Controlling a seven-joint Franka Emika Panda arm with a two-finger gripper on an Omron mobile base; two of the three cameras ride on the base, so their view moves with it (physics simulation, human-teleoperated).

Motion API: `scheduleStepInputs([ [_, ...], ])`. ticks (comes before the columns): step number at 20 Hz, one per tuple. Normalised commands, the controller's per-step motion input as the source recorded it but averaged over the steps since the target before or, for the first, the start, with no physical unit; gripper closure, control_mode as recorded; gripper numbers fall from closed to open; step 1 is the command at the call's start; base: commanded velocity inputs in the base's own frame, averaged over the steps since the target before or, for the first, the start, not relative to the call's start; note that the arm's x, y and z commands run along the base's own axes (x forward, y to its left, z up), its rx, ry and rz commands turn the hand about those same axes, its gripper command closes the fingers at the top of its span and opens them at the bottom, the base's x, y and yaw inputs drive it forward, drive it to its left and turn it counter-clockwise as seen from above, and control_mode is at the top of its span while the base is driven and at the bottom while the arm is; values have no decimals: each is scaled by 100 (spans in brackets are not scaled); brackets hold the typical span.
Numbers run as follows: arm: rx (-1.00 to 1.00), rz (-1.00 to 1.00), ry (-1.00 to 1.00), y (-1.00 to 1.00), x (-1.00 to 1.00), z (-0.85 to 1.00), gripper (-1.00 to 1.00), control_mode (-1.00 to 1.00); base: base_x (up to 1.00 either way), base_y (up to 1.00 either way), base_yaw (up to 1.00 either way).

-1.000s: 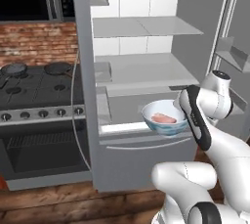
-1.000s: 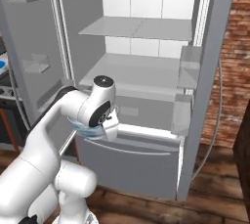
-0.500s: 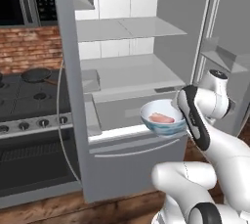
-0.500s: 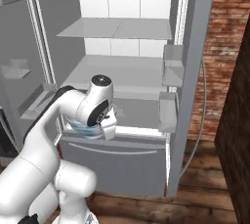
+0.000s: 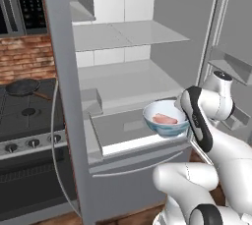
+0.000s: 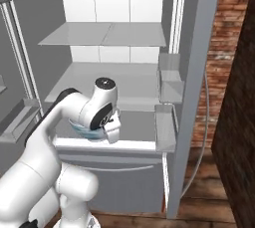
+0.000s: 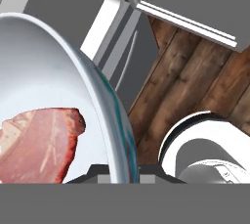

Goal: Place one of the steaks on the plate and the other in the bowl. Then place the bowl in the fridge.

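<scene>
Bowl (image 5: 166, 120) — rigid, light, smooth-walled — hangs just in front of the open fridge (image 5: 133, 79), above its lowest shelf; jaws closed tight on the rim; steak (image 7: 36, 142) loose inside, so keep level — rim hold only.

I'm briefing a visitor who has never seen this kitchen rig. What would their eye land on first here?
The wide-open fridge with its bare grey shelves fills the middle. In front of its lower shelf, the white arm's gripper is shut on the rim of a bowl, with a pink steak lying inside. To the left, a black frying pan sits on the stove.
</scene>
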Motion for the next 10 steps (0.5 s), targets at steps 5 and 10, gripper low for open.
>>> scheduleStepInputs([
  [5, 0, 0, 0, 0, 0, 0, 100, 100, 61, -8, 1],
  [10, 0, 0, 0, 0, 0, 0, 100, 100, 20, -16, 2],
])
